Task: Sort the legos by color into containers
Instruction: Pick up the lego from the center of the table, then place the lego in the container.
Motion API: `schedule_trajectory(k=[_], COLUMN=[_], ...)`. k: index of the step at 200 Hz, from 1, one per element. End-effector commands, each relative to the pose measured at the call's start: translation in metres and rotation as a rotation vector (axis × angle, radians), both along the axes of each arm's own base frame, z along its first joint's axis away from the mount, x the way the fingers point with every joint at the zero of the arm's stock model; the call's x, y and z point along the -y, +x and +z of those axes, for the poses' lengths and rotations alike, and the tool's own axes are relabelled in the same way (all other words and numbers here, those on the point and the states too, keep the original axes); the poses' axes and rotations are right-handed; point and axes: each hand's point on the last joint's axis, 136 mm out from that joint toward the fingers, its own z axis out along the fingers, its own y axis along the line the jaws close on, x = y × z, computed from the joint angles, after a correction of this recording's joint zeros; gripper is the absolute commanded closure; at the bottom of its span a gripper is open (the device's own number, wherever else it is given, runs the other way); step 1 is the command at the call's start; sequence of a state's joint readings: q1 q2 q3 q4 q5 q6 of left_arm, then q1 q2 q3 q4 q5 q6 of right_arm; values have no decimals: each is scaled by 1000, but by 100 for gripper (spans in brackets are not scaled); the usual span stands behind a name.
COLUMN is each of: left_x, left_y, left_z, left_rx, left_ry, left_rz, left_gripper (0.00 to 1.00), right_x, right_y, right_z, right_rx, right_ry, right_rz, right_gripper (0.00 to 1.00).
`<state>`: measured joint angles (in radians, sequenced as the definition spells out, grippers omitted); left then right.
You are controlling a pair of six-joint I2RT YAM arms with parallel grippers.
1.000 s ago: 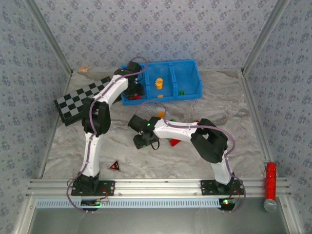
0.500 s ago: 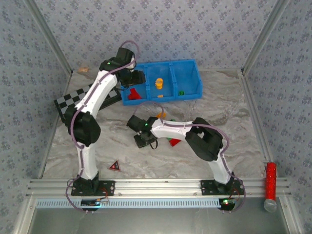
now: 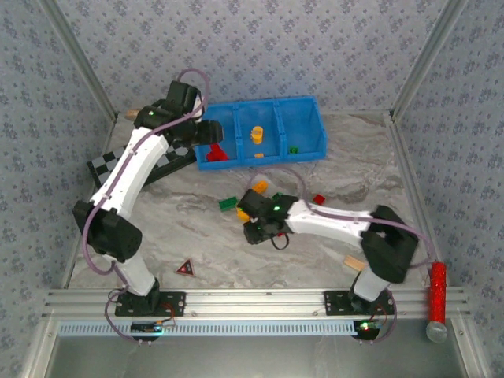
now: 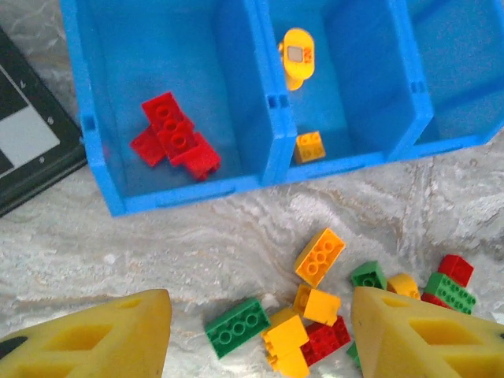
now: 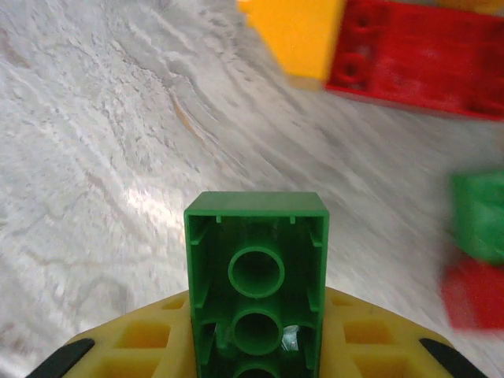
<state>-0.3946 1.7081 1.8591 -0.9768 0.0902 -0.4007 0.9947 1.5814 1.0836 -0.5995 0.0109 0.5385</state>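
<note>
Your right gripper [image 3: 253,231] grips a green brick [image 5: 256,276]; left gripper [image 4: 260,335] gapes wide. Few bricks [image 4: 175,140] sit in the twelve-o'clock tray [image 4: 272,146]; most lie loose.

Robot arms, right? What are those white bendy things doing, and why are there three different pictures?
Yes, they are two robot arms bolted to a table. The big picture looks down from above. The other two come from small cameras on each arm's wrist, so you see its yellow fingers up close. The left gripper is open and empty, looking down at the blue tray and some loose bricks. In the tray, red bricks lie in the left compartment and yellow ones in the middle. The right gripper pinches one green brick above the table. The job is sorting bricks by colour.
</note>
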Motion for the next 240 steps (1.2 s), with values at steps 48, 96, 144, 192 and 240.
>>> schedule_trajectory(k=[48, 96, 144, 192, 240], left_x=[-4, 20, 40, 48, 58], left_y=[-67, -124, -148, -148, -148], left_z=[-30, -86, -129, -156, -174], left_rx=[-67, -179, -268, -330, -392], left_ry=[73, 31, 22, -24, -36], left_rz=[-3, 7, 32, 113, 158], left_gripper=[35, 33, 33, 31, 30], right_x=[125, 160, 179, 177, 173], right_y=[48, 133, 215, 282, 335], right_z=[72, 113, 127, 113, 83], right_rx=[110, 237, 307, 309, 299], right_ry=[14, 56, 79, 76, 46], right_rz=[-279, -362, -398, -374, -363], right_gripper=[73, 73, 73, 73, 74])
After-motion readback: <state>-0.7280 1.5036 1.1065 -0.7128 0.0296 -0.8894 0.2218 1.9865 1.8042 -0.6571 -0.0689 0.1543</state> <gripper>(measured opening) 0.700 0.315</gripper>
